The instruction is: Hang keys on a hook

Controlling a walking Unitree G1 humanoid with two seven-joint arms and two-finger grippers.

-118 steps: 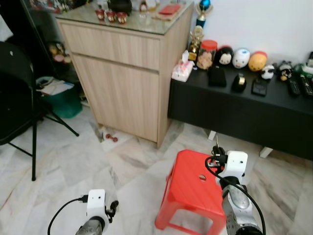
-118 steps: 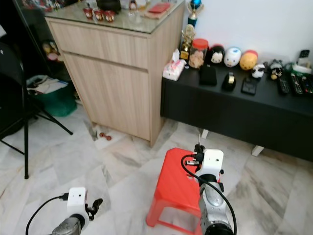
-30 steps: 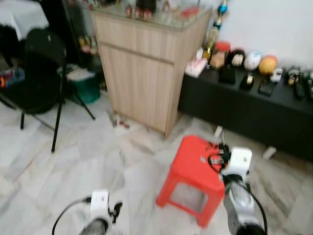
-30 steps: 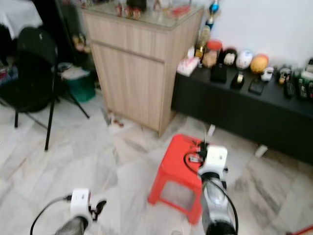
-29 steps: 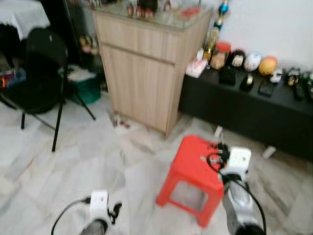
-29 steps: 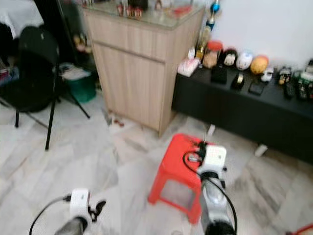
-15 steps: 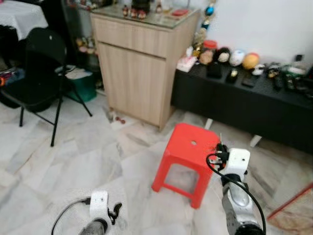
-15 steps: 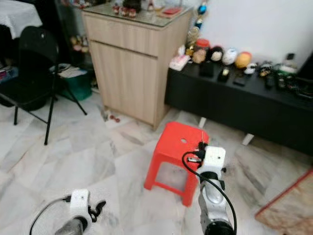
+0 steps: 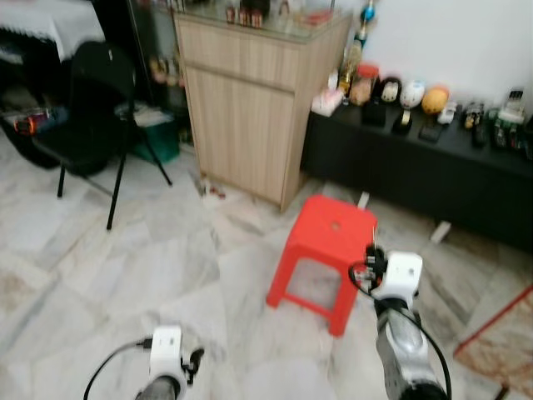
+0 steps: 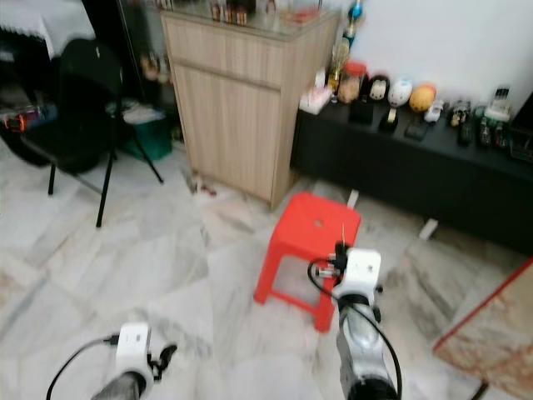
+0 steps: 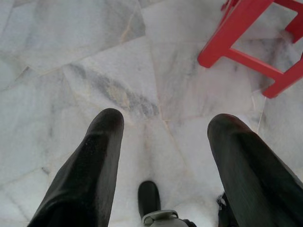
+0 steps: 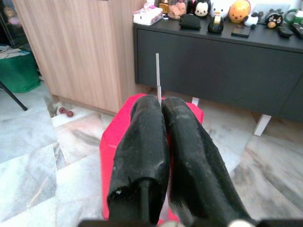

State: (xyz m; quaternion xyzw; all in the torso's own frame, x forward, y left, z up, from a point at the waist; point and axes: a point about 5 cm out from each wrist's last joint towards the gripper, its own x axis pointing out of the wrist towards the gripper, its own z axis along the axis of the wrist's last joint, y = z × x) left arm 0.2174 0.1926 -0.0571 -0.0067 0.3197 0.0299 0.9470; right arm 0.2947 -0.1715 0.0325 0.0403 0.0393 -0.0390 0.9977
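My right gripper is shut on a thin silver metal piece, seemingly a key, that sticks out past the fingertips. It is held low in front of me, just short of a red plastic stool, with the right gripper well above the seat. My left gripper hangs open over the marble floor with nothing between its fingers; it appears as the left gripper at the lower left.
A tall wooden cabinet stands ahead, with a low black bench carrying toys and remotes to its right. A black folding chair and a green bin are at the left. A red-edged table stands at the right.
The whole picture has shifted as the camera backed away: the stool and cabinet are farther off. The right gripper still holds the metal piece; the left stays open.
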